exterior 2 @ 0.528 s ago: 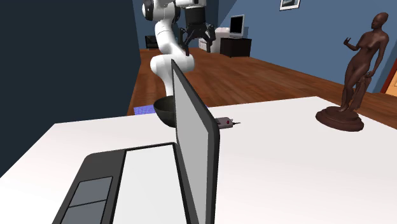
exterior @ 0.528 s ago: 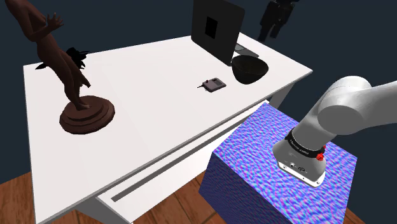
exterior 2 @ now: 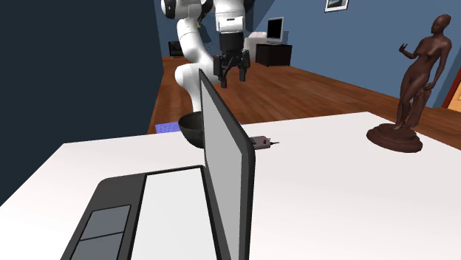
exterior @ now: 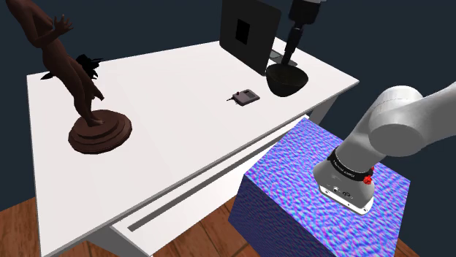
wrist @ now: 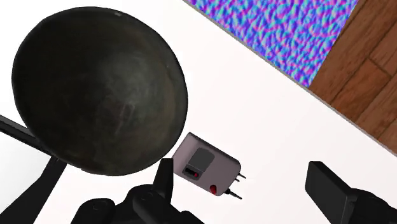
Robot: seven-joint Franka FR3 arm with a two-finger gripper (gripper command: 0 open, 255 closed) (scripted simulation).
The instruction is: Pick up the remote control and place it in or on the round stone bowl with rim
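Claw [wrist: 245, 181], spread wide, hovers above the remote control [wrist: 205, 167] near the bowl [wrist: 95, 83].

The round dark grey bowl [wrist: 95, 89] looks dull and a bit rough, with pale blotches like stone. The small grey box-shaped remote control [wrist: 207, 164] looks smooth, like plastic. The flat white table [exterior: 168, 95] is smooth and matt. The brown plank floor [wrist: 369, 76] is wood. The dark brown statue [exterior: 73, 77] shines a little.

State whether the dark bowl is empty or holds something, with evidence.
Empty: the bowl shows a bare inside; the remote lies on the table beside it.
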